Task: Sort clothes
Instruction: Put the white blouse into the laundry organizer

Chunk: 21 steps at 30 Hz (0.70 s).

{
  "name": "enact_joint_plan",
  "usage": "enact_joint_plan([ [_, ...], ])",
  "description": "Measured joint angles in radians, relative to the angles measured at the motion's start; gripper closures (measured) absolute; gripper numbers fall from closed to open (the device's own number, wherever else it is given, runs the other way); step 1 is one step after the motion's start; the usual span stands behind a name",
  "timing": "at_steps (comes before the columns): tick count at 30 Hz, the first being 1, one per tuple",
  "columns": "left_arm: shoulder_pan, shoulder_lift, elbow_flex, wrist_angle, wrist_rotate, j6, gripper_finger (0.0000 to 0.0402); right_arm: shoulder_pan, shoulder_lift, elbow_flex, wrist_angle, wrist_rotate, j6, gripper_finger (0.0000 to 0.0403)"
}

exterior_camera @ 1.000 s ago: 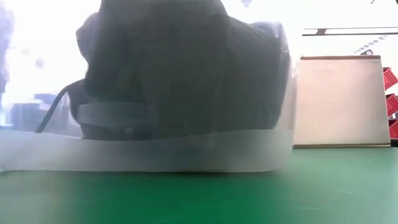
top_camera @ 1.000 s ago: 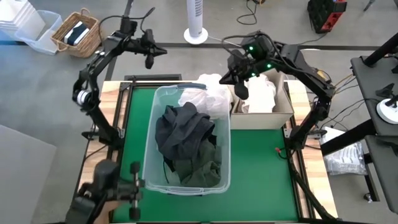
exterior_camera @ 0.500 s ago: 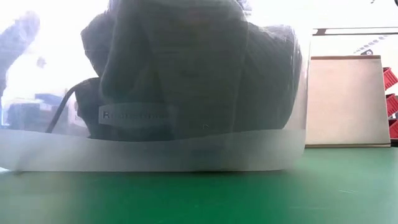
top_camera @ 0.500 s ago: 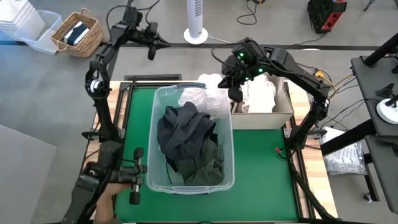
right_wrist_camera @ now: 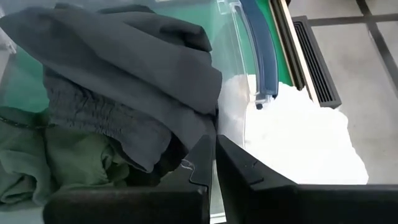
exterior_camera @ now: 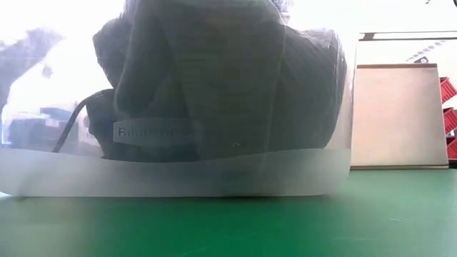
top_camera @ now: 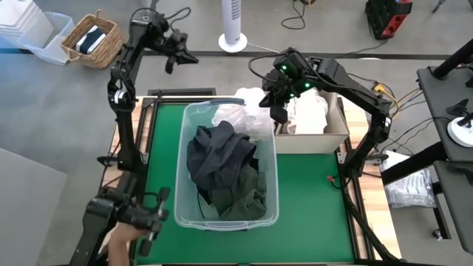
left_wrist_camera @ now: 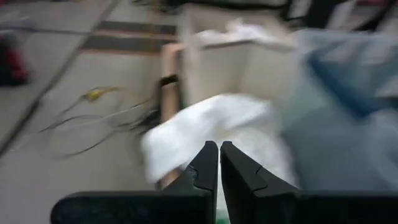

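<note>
A clear plastic tub [top_camera: 182, 159] stands on the green mat and holds a dark grey garment [top_camera: 218, 155] lying on a dark green one [top_camera: 247, 198]. A white garment [top_camera: 250, 114] lies behind the tub's far right corner, outside it. More white clothes [top_camera: 310, 111] fill the beige cardboard box [top_camera: 318, 140] to the tub's right. My right gripper [top_camera: 276, 114] hangs shut above the white garment, between tub and box, touching nothing. My left gripper [top_camera: 171, 65] is shut and raised beyond the table's far left edge. In the right wrist view, the grey garment [right_wrist_camera: 124, 62] and white garment [right_wrist_camera: 298, 137] lie below my shut gripper [right_wrist_camera: 216, 148].
A person's hand [top_camera: 118, 244] and a dark device are at the near left corner. On the floor beyond the far edge stand a wicker basket [top_camera: 92, 41] and a fan base [top_camera: 233, 41]. Green mat lies bare to the tub's right, in front of the box.
The tub has slid a little toward the table's right edge, then stayed put. My right gripper has moved down a little, still between the tub and the box. My left gripper has turned a little, still beyond the far edge.
</note>
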Motion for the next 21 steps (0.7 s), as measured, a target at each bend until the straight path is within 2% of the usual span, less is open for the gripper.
enact_joint_plan([
  [3, -0.026, -0.023, -0.002, -0.142, 0.048, 0.09, 0.0401, 0.0, 0.0, 0.0, 0.003, -0.001, -0.019, 0.039],
  [6, -0.045, -0.062, -0.05, -0.122, 0.054, -0.009, 0.0401, 0.0, 0.0, -0.001, 0.024, 0.0, -0.037, 0.039],
  [9, -0.083, -0.107, -0.097, -0.133, 0.073, 0.01, 0.0401, -0.003, 0.002, -0.001, 0.071, 0.017, -0.063, 0.039],
  [14, -0.104, -0.225, -0.202, -0.133, 0.129, 0.056, 0.0401, -0.027, 0.002, -0.002, 0.202, 0.199, -0.054, 0.039],
  [17, -0.122, -0.315, -0.288, -0.133, 0.203, 0.096, 0.0402, -0.07, 0.009, -0.005, 0.284, 0.183, -0.071, 0.039],
  [21, -0.15, -0.443, -0.435, -0.133, 0.343, 0.173, 0.0401, -0.15, 0.053, -0.006, 0.328, 0.101, -0.07, 0.039],
])
